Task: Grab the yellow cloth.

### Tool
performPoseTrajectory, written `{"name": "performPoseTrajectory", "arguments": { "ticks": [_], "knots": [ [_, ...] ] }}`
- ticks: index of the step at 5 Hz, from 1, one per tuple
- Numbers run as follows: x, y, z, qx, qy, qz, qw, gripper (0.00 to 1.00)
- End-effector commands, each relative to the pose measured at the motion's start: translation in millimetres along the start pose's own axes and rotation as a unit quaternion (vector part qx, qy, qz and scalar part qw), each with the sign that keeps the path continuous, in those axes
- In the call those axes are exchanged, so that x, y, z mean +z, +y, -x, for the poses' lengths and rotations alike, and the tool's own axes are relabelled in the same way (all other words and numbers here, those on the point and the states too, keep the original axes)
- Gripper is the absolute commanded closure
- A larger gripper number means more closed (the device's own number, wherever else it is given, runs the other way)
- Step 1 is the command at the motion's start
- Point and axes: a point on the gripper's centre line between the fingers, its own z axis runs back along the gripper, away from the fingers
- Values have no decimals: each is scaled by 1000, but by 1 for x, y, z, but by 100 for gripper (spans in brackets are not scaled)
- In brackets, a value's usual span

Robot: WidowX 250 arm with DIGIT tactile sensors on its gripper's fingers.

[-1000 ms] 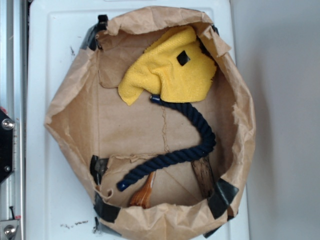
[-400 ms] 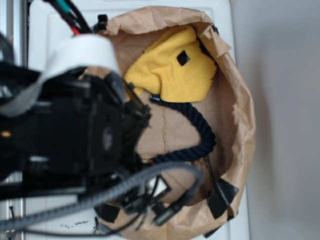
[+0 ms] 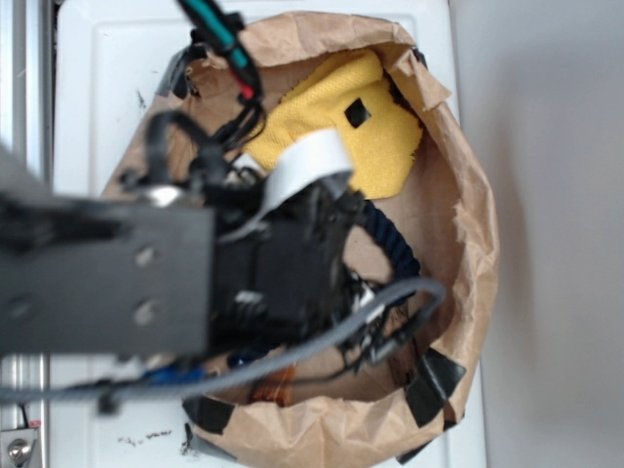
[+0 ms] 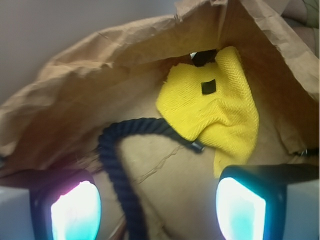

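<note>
My gripper (image 4: 159, 210) gapes wide, empty, above the bag (image 4: 100, 60) floor; cloth (image 4: 220, 115) ahead, rope (image 4: 117, 165) between the fingers.

rope (image 4: 125, 165) lies between pincer (image 4: 159, 209) and cloth (image 4: 220, 107) | paper walls (image 4: 100, 75) crowd cloth

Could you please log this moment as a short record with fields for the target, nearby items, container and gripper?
target: yellow cloth, crumpled at the far wall, black tag up
nearby: navy rope, one end tucked against the cloth's edge
container: brown paper-lined bin
gripper: gripper open, short of the cloth, holding nothing
</note>
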Motion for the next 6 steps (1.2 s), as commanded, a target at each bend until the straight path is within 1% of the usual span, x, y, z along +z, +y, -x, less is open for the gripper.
{"name": "performPoseTrajectory", "arguments": {
  "ticks": [1,4,5,6],
  "knots": [
    [0,25,-41,-19,13,6,1000,0],
    [0,25,-41,-19,13,6,1000,0],
    [-26,23,-52,17,33,22,999,0],
    [-45,20,-56,8,38,17,999,0]
  ]
}}
